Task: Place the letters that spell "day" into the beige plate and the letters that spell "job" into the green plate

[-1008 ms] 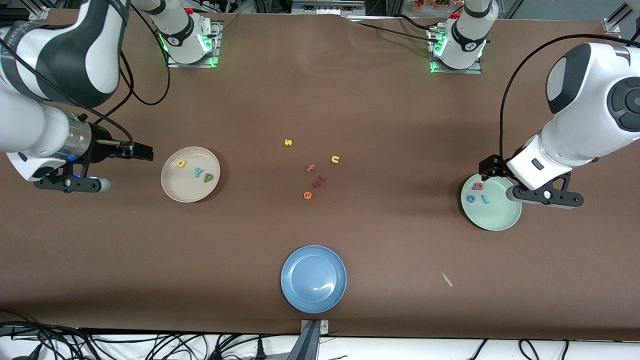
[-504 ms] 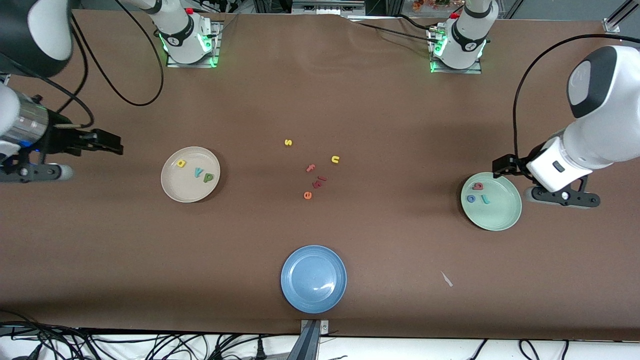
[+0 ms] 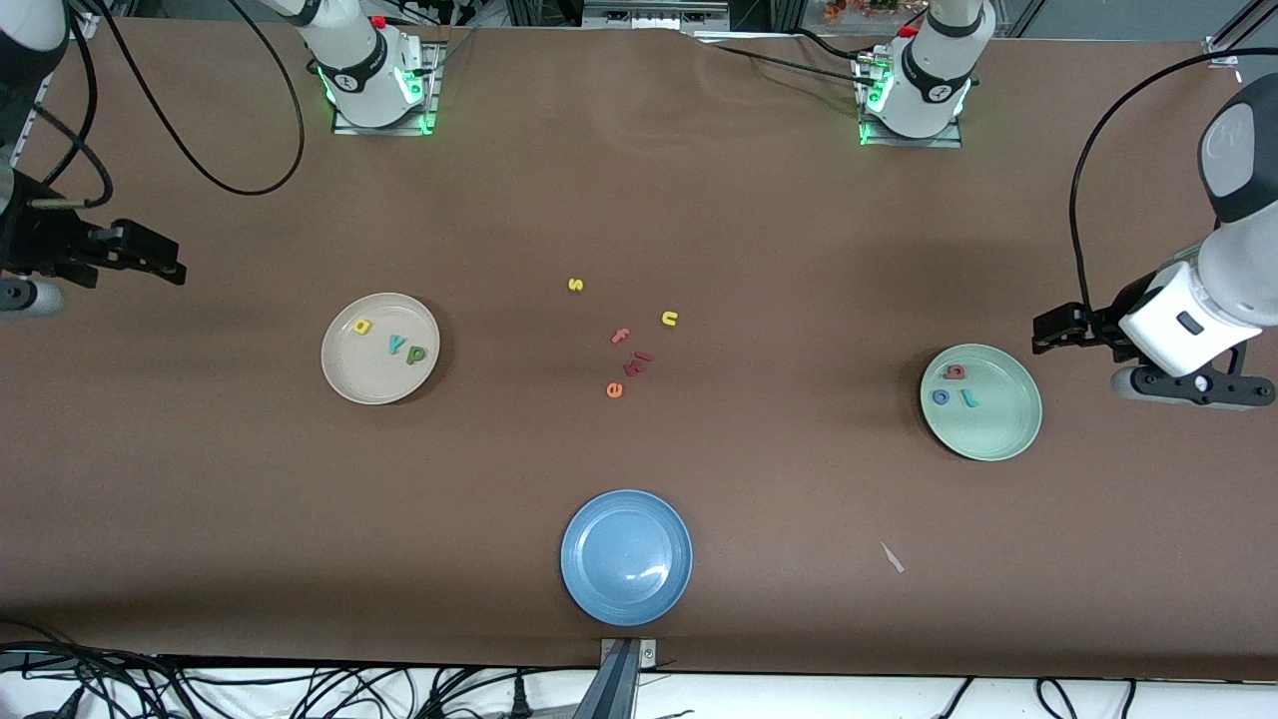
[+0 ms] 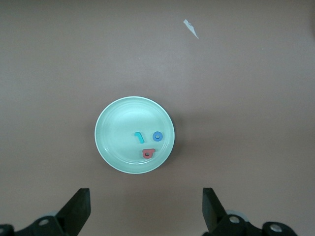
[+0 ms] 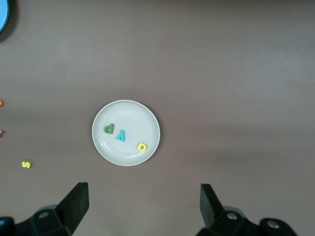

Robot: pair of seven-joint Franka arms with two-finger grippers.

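The beige plate (image 3: 374,384) holds a yellow a (image 3: 361,326), a teal y (image 3: 396,346) and a green d (image 3: 415,355). The right wrist view shows this beige plate (image 5: 142,123) too. In the green plate (image 3: 998,429) lie a pinkish-red b (image 3: 956,371), a blue o (image 3: 941,396) and a teal j (image 3: 968,398); the left wrist view shows that green plate (image 4: 118,142) with the j (image 4: 139,136). My left gripper (image 3: 1048,330) hangs open and empty over bare table beside the green plate, toward the left arm's end. Open and empty, my right gripper (image 3: 165,262) is over bare table toward the right arm's end.
An empty blue plate (image 3: 599,529) sits near the front edge. Loose letters lie mid-table: yellow s (image 3: 575,285), yellow u (image 3: 669,319), pink-red f (image 3: 620,336), orange e (image 3: 614,389). A paper scrap (image 3: 892,557) lies nearer the camera than the green plate.
Both arms have drawn back from their plates toward the table's ends, the left gripper off the green plate. The letters and plates have not moved.
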